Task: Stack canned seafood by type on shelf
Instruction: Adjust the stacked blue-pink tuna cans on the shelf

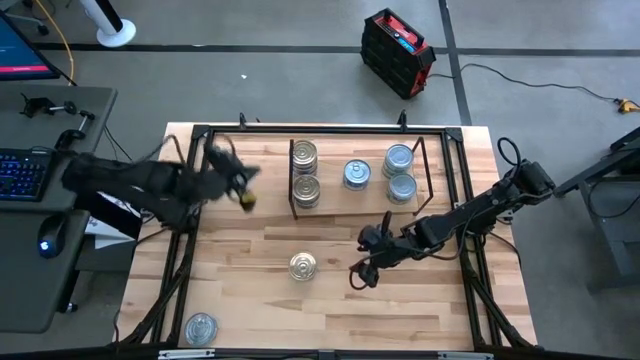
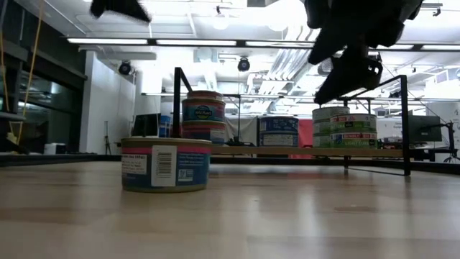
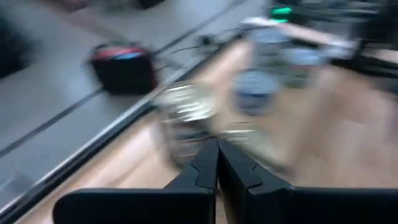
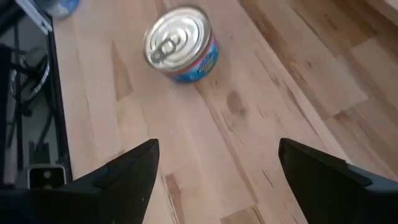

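Note:
The shelf (image 1: 372,203) stands at the table's far middle, with black brackets at its ends. On it sit gold-lidded tins (image 1: 305,172) at its left end, and silver-blue ones (image 1: 357,174) in the middle and at the right (image 1: 400,172). A gold-lidded tin (image 1: 303,266) (image 4: 180,43) stands alone on the tabletop. My right gripper (image 1: 362,268) (image 4: 214,174) hovers open to that tin's right, with nothing between its fingers. My left gripper (image 1: 243,192) (image 3: 217,171) is shut and empty, raised above the table left of the shelf; its view is blurred.
A silver-lidded tin (image 1: 201,328) stands near the table's front left corner. The table's black frame (image 1: 190,215) runs along its edges. Bare wood lies between the lone tin and the shelf. A desk with a keyboard (image 1: 22,172) stands off the table's left side.

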### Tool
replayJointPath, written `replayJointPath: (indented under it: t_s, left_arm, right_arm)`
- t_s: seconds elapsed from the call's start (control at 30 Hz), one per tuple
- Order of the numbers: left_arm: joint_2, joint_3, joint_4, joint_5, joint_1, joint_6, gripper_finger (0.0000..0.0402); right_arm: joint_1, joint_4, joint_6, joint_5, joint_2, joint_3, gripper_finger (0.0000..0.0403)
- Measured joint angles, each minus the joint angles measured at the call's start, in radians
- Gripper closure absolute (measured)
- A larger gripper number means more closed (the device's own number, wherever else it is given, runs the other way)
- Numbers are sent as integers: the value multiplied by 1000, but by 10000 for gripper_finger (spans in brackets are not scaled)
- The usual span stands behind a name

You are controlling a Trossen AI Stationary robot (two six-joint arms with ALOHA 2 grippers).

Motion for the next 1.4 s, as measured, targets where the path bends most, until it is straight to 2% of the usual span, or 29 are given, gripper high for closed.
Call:
replayJointPath:
  t_s: [0.07,0.17,0.23,0.33,0.5,0.73,1.0,1.4]
  left_arm:
    - [-38,-47,-19,45,128,-13,401]
    - [-34,-130,10,228,323,-10,401]
    - [-2,-190,88,338,434,-7,401]
    - [49,-266,251,435,564,-50,401]
    - [115,-323,507,616,708,-158,401]
    - [225,-328,633,919,814,-319,401]
    - [257,-328,687,1003,851,-427,401]
    - [338,-328,777,993,824,-500,401]
  right_arm:
    - [0,17,17,12,0,0,82]
    - [0,53,39,18,0,0,82]
    - [0,77,53,20,0,0,82]
    - [0,114,92,41,0,0,82]
    - [0,174,155,108,0,0,82]
    - [0,235,157,167,0,0,82]
    - [0,246,157,186,0,0,82]
    - [-19,250,154,216,0,0,82]
